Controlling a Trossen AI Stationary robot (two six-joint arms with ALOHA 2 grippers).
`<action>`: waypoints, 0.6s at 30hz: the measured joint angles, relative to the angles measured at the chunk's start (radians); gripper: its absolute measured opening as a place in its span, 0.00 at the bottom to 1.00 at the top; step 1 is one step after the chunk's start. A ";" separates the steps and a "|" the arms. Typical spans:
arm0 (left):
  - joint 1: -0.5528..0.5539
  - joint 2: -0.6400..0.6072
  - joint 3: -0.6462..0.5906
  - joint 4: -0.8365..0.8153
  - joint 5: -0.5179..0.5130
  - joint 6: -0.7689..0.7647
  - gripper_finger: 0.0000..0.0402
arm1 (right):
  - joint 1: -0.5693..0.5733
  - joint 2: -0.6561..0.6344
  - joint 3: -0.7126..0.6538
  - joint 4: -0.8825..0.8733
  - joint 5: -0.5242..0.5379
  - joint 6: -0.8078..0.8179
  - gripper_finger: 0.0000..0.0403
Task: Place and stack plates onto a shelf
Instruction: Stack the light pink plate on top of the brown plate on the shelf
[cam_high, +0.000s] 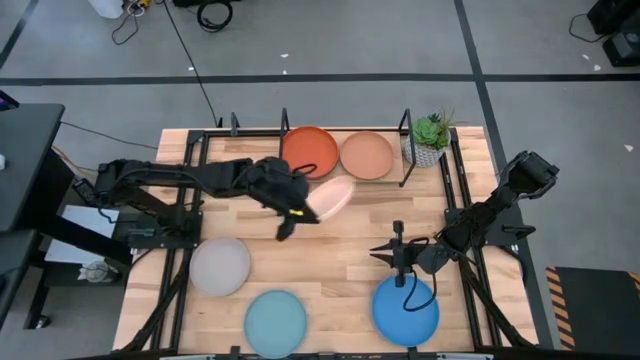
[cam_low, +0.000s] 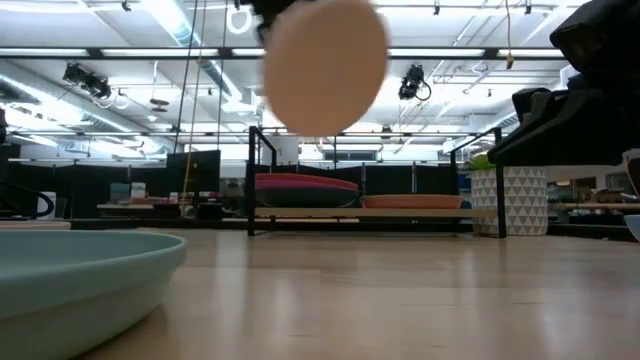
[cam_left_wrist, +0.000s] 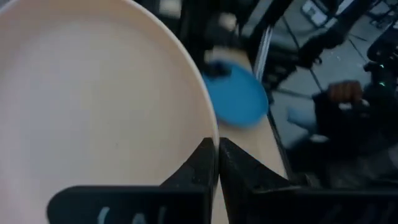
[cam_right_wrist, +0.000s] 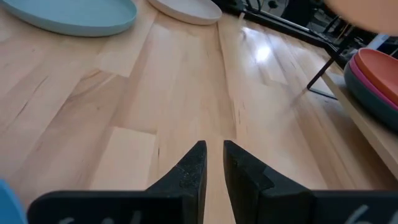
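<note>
Six plates can be counted from above – orange (cam_high: 309, 150), peach-tan (cam_high: 367, 155), cream (cam_high: 331, 198), grey (cam_high: 220, 266), pale teal (cam_high: 275, 318), blue (cam_high: 405, 308) – with one shelf (cam_high: 404, 130), one plant (cam_high: 431, 137) and two arms.

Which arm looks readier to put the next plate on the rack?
The left: its gripper already holds the cream plate raised beside the shelf. The right gripper is empty, farther off.

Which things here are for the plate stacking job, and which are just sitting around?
For the job:
round cream plate, clamped in the left gripper
orange plate
peach-tan plate
grey plate
pale teal plate
bright blue plate
black metal rod shelf

Just sitting around:
small green potted plant
</note>
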 joint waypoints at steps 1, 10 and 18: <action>-0.004 0.016 0.000 0.065 -0.023 0.031 0.05 | 0.000 0.000 0.000 0.000 0.001 0.001 0.15; 0.054 0.200 0.001 0.421 -0.261 0.287 0.05 | 0.000 0.000 0.000 -0.010 0.010 0.026 0.15; 0.139 0.430 0.036 0.687 -0.277 0.298 0.05 | 0.000 0.000 0.000 -0.010 0.028 0.024 0.15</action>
